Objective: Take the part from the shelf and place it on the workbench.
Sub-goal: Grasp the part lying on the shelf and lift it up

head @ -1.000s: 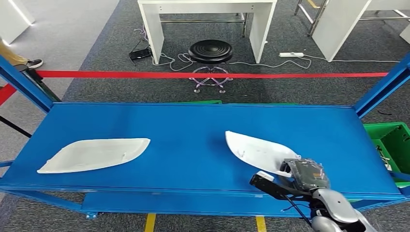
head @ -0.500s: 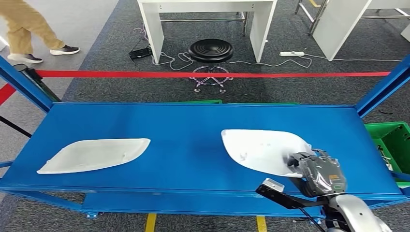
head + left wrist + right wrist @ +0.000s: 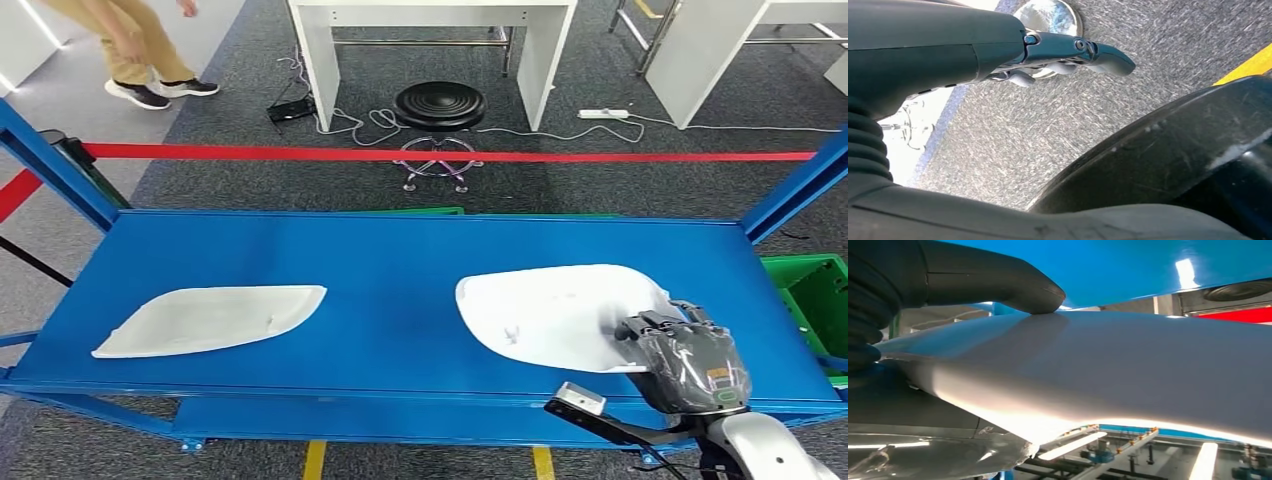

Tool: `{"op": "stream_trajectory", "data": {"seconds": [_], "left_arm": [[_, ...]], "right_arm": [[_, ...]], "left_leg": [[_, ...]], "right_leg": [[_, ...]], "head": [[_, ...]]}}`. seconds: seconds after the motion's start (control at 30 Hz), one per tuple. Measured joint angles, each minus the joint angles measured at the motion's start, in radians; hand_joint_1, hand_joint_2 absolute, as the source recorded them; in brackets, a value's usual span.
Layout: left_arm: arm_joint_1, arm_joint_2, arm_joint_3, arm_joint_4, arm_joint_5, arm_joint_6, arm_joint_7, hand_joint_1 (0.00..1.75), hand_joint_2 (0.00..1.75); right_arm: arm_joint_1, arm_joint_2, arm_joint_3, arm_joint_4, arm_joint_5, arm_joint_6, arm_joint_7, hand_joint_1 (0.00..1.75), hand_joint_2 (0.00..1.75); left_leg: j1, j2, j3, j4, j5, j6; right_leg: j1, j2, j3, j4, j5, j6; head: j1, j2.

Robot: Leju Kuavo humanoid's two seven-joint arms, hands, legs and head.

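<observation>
Lying untouched at the left of the blue shelf: a second white part. Rising and tipping up off the shelf at the right since a second ago: the white part, gripped at its near end by the right hand, thumb pressing from underneath, meaning pickup under way, workbench next. Hanging over the floor, holding nothing, fingers loosely extended: the left hand.

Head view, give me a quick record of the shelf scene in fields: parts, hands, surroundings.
held part: white shell, gripped at its near right end by the right hand, over the shelf
other part: white shell lying on the blue shelf, left side
left hand: holds nothing, over carpet
behind shelf: red tape, black stool, white table
bystander: a person's legs, far left
</observation>
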Motion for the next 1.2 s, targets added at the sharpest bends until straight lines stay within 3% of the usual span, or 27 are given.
{"op": "stream_trajectory", "data": {"seconds": [0.03,0.1,0.13,0.17,0.2,0.27,0.33,0.47,0.5,0.57,0.63,0.67,0.7,0.73,0.8,0.83,0.9,0.97,1.0,1.03,1.1,1.13,1.17,1.2], "left_arm": [[-0.001,-0.001,0.002,0.0,-0.002,-0.002,0.002,0.0,1.75],[-0.003,-0.002,0.006,0.0,-0.005,-0.006,0.005,0.0,1.75],[-0.003,-0.002,0.007,0.0,-0.006,-0.007,0.005,0.0,1.75],[-0.003,-0.002,0.008,0.0,-0.006,-0.008,0.005,0.0,1.75],[-0.003,-0.002,0.009,0.0,-0.007,-0.008,0.006,0.0,1.75],[-0.004,-0.002,0.011,0.0,-0.008,-0.008,0.007,0.0,1.75],[-0.005,0.0,0.012,0.0,-0.009,-0.008,0.008,0.0,1.75],[-0.006,0.0,0.014,0.0,-0.014,-0.007,0.011,0.0,1.75],[-0.007,0.0,0.014,0.0,-0.015,-0.007,0.013,0.0,1.75],[-0.009,-0.002,0.015,0.0,-0.018,-0.005,0.017,0.0,1.75],[-0.012,-0.003,0.016,0.0,-0.022,-0.004,0.019,0.0,1.75],[-0.013,-0.004,0.016,0.0,-0.024,-0.004,0.022,0.0,1.75],[-0.014,-0.005,0.017,0.0,-0.027,-0.004,0.027,0.0,1.75],[-0.014,-0.006,0.017,0.0,-0.029,-0.004,0.033,0.0,1.75],[-0.012,-0.012,0.017,0.0,-0.032,-0.004,0.04,0.0,1.75],[-0.011,-0.014,0.017,0.0,-0.033,-0.005,0.042,0.0,1.75],[-0.009,-0.017,0.017,0.0,-0.034,-0.006,0.043,0.0,1.75],[-0.008,-0.018,0.017,0.0,-0.034,-0.006,0.044,0.0,1.75],[-0.008,-0.018,0.017,0.0,-0.035,-0.006,0.045,0.0,1.75],[-0.008,-0.019,0.017,0.0,-0.035,-0.006,0.046,0.0,1.75],[-0.009,-0.017,0.018,0.0,-0.036,-0.006,0.047,0.0,1.75],[-0.009,-0.016,0.018,0.0,-0.037,-0.006,0.048,0.0,1.75],[-0.009,-0.015,0.018,0.0,-0.038,-0.006,0.048,0.0,1.75],[-0.01,-0.014,0.019,0.0,-0.039,-0.006,0.049,0.0,1.75]], "right_arm": [[0.004,-0.005,-0.001,-0.003,0.003,-0.005,-0.002,1.75,1.75],[0.01,-0.012,0.0,-0.006,0.006,-0.01,-0.005,1.75,1.75],[0.011,-0.012,0.0,-0.006,0.006,-0.011,-0.005,1.75,1.75],[0.012,-0.012,0.001,-0.006,0.005,-0.011,-0.005,1.75,1.75],[0.013,-0.012,0.002,-0.006,0.005,-0.011,-0.005,1.75,1.75],[0.015,-0.016,0.002,-0.005,0.005,-0.013,-0.004,1.75,1.75],[0.02,-0.021,0.002,-0.005,0.005,-0.015,-0.003,1.75,1.75],[0.035,-0.028,0.003,-0.007,0.004,-0.023,0.003,1.75,1.75],[0.043,-0.031,0.001,-0.01,0.003,-0.028,0.007,1.75,1.75],[0.061,-0.039,-0.002,-0.018,0.001,-0.039,0.014,1.75,1.75],[0.079,-0.044,-0.004,-0.025,0.0,-0.046,0.022,1.75,1.75],[0.087,-0.045,-0.004,-0.026,-0.001,-0.048,0.025,1.75,1.75],[0.093,-0.047,-0.005,-0.028,-0.001,-0.048,0.027,1.75,1.75],[0.098,-0.048,-0.006,-0.03,-0.001,-0.048,0.029,1.75,1.75],[0.102,-0.051,-0.008,-0.034,-0.002,-0.048,0.031,1.75,1.75],[0.103,-0.053,-0.01,-0.036,-0.002,-0.048,0.032,1.75,1.75],[0.104,-0.057,-0.011,-0.04,-0.003,-0.049,0.032,1.75,1.75],[0.106,-0.059,-0.011,-0.042,-0.006,-0.049,0.032,1.75,1.75],[0.108,-0.061,-0.011,-0.042,-0.009,-0.049,0.031,1.75,1.75],[0.109,-0.062,-0.011,-0.042,-0.012,-0.049,0.031,1.75,1.75],[0.111,-0.064,-0.011,-0.042,-0.016,-0.05,0.03,1.75,1.75],[0.111,-0.064,-0.011,-0.042,-0.018,-0.05,0.029,1.75,1.75],[0.111,-0.064,-0.011,-0.041,-0.019,-0.05,0.029,1.75,1.75],[0.111,-0.064,-0.01,-0.041,-0.02,-0.05,0.028,1.75,1.75]], "left_leg": [[0.003,0.001,-0.001,-0.005,0.007,0.008],[0.009,0.004,-0.003,-0.015,0.024,0.019],[0.009,0.004,-0.004,-0.015,0.025,0.018],[0.009,0.004,-0.006,-0.015,0.027,0.016],[0.01,0.004,-0.006,-0.015,0.028,0.014],[0.014,0.002,-0.007,-0.013,0.03,0.006],[0.012,-0.002,-0.009,-0.009,0.034,-0.006],[0.008,-0.004,-0.019,-0.001,0.037,-0.025],[0.007,-0.004,-0.026,0.016,0.016,-0.03],[0.003,-0.002,-0.047,0.106,-0.068,-0.037],[-0.003,-0.002,-0.058,0.232,-0.151,-0.037],[-0.006,-0.002,-0.046,0.265,-0.165,-0.034],[-0.008,-0.002,-0.02,0.262,-0.159,-0.03],[-0.009,-0.001,0.018,0.219,-0.134,-0.025],[-0.006,-0.001,0.102,0.081,-0.085,-0.021],[-0.005,-0.001,0.129,0.022,-0.075,-0.019],[-0.004,-0.002,0.139,-0.031,-0.083,-0.015],[-0.001,-0.001,0.118,-0.035,-0.077,-0.005],[0.0,0.0,0.107,-0.034,-0.069,0.003],[0.002,0.002,0.096,-0.034,-0.058,0.011],[0.003,0.005,0.073,-0.034,-0.036,0.02],[0.002,0.007,0.061,-0.033,-0.026,0.021],[0.001,0.008,0.048,-0.032,-0.015,0.021],[0.0,0.009,0.036,-0.031,-0.006,0.021]], "right_leg": [[0.0,-0.002,-0.015,0.042,-0.03,0.007],[0.001,-0.005,-0.065,0.179,-0.11,0.02],[0.0,-0.005,-0.08,0.23,-0.129,0.021],[0.0,-0.005,-0.079,0.246,-0.129,0.022],[0.0,-0.006,-0.057,0.217,-0.108,0.023],[-0.003,-0.007,0.027,0.078,-0.056,0.028],[-0.001,-0.003,0.085,-0.018,-0.032,0.021],[-0.001,0.0,0.069,-0.026,-0.025,-0.014],[-0.002,-0.002,0.06,-0.027,-0.02,-0.023],[0.0,-0.006,0.044,-0.027,-0.007,-0.037],[0.005,-0.007,0.025,-0.026,0.011,-0.044],[0.008,-0.007,0.014,-0.025,0.02,-0.045],[0.011,-0.007,0.003,-0.024,0.029,-0.044],[0.014,-0.007,-0.007,-0.024,0.037,-0.043],[0.019,-0.006,-0.025,-0.023,0.055,-0.037],[0.021,-0.006,-0.034,-0.022,0.066,-0.033],[0.026,-0.006,-0.054,-0.022,0.091,-0.027],[0.027,-0.006,-0.071,-0.023,0.106,-0.018],[0.026,-0.006,-0.08,-0.012,0.092,-0.013],[0.025,-0.006,-0.091,0.016,0.058,-0.008],[0.024,-0.007,-0.121,0.129,-0.039,0.0],[0.024,-0.007,-0.134,0.198,-0.073,0.003],[0.024,-0.007,-0.137,0.248,-0.085,0.004],[0.024,-0.007,-0.126,0.267,-0.075,0.003]], "head": [[0.001,0.0],[0.004,0.0],[0.004,0.0],[0.004,0.0],[0.004,0.0],[0.004,0.0],[0.005,0.0],[0.002,0.0],[0.002,0.0],[-0.001,0.0],[-0.003,0.0],[-0.003,0.0],[-0.003,0.0],[-0.003,0.0],[-0.003,0.0],[-0.003,0.0],[-0.003,0.0],[-0.003,0.0],[-0.002,0.0],[-0.002,0.0],[0.0,0.0],[0.001,0.0],[0.001,0.0],[0.001,0.0]]}}
